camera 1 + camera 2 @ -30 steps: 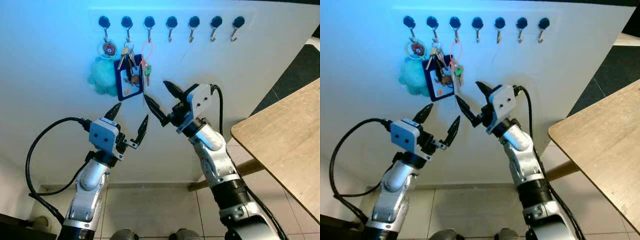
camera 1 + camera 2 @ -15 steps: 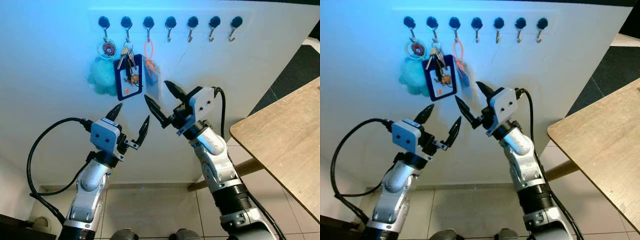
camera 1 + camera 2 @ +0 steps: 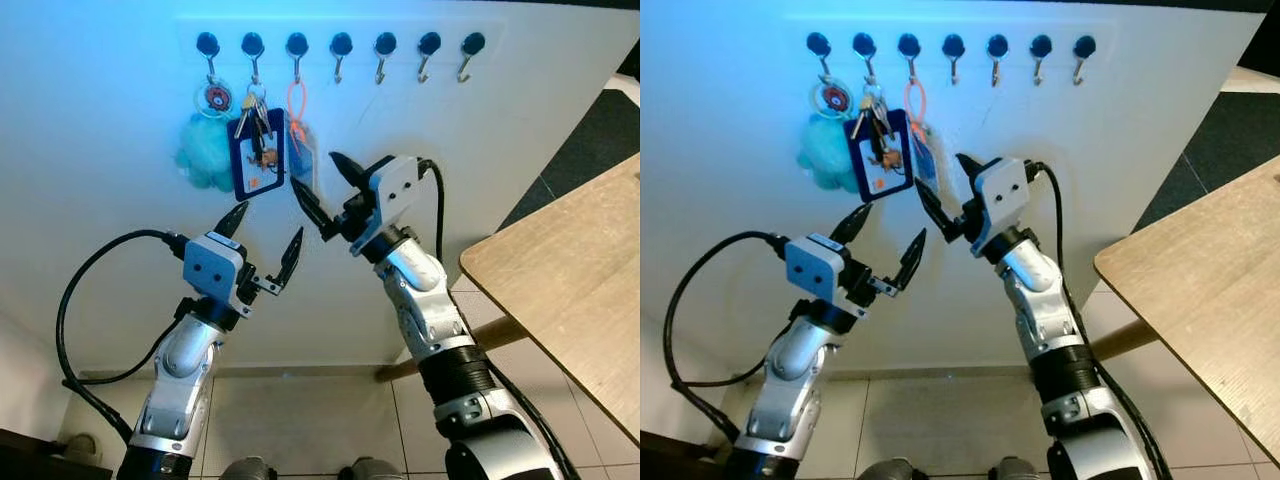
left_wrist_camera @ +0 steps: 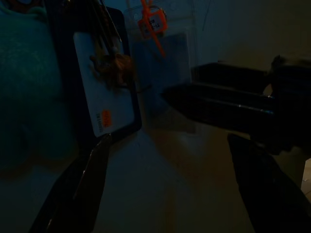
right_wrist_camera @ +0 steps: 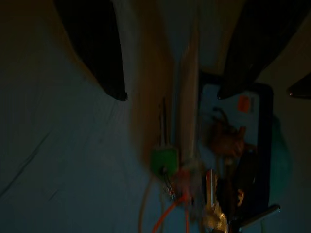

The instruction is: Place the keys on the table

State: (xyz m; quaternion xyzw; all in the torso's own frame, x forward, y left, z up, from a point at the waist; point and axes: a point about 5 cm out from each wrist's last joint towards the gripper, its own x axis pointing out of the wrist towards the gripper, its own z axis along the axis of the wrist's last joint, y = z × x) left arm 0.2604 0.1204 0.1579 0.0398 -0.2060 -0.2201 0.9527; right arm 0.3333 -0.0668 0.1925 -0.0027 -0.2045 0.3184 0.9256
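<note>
Right gripper, fingers spread, sits just beside the hooked orange-looped keys. Left gripper, fingers spread, hovers below them.

The keys hang from the third hook along the wall rail, slung on an orange loop with a clear card sleeve dangling at an angle to the white wall below it. Seen from the right wrist, a green-capped key sits in the bunch where the orange loop gathers, right beside the sleeve's edge. Over to the robot's right stands the counter, a light wooden top well apart from the hanging bunch.
</note>
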